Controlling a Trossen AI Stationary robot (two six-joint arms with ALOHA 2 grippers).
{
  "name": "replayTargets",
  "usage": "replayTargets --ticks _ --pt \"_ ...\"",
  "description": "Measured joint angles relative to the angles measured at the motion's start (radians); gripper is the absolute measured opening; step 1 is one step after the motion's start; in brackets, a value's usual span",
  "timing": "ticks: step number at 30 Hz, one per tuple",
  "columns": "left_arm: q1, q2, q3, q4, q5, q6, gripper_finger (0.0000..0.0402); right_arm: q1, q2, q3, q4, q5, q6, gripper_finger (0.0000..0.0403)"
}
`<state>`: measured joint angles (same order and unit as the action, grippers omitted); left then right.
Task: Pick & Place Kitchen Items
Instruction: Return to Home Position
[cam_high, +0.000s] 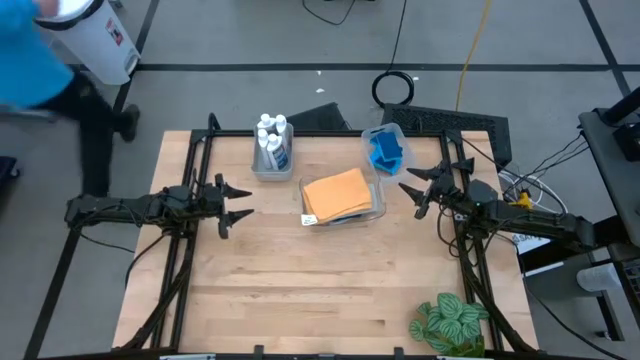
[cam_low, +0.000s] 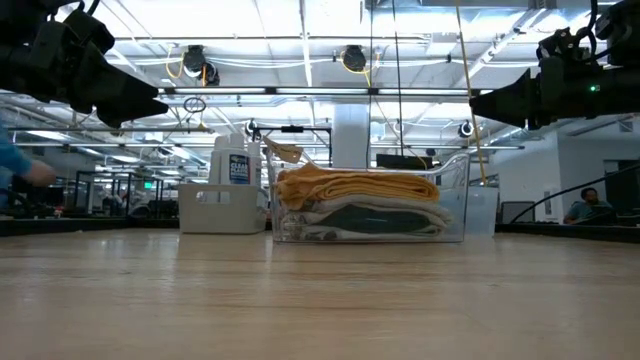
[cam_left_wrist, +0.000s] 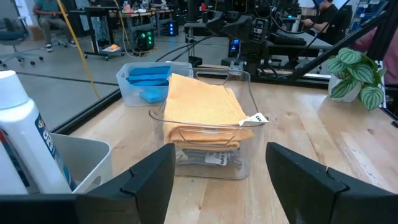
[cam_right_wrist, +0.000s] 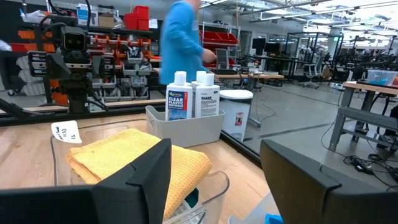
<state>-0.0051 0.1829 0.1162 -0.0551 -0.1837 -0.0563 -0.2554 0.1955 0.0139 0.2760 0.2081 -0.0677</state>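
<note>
Left gripper (cam_high: 243, 202): part open, empty, raised over left side of table (cam_high: 300, 290)
Right gripper (cam_high: 410, 193): part open, empty, raised over right side
Cloths (cam_high: 337, 192): orange one tops stack in clear bin (cam_high: 380, 197), mid-table
Bottles (cam_high: 272, 135): in grey bin (cam_high: 258, 171), near back edge
Sponges (cam_high: 384, 152): in small bin (cam_high: 398, 130), back right
Open room: bare front half; plant (cam_high: 450, 322) at front-right corner

Lower cloths (cam_low: 360, 220) under the orange cloth (cam_high: 336, 192), ahead of the left gripper (cam_high: 248, 202), are mostly covered. Person (cam_right_wrist: 180, 43) beyond the right gripper (cam_high: 408, 199) is blurred, head cut off.
</note>
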Motion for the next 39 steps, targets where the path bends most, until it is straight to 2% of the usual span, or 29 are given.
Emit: replayTargets --ticks 39 --pt "0.000 0.000 0.000 0.000 0.000 0.000 0.0255 0.000 0.000 0.000 0.000 0.000 0.000 0.0220"
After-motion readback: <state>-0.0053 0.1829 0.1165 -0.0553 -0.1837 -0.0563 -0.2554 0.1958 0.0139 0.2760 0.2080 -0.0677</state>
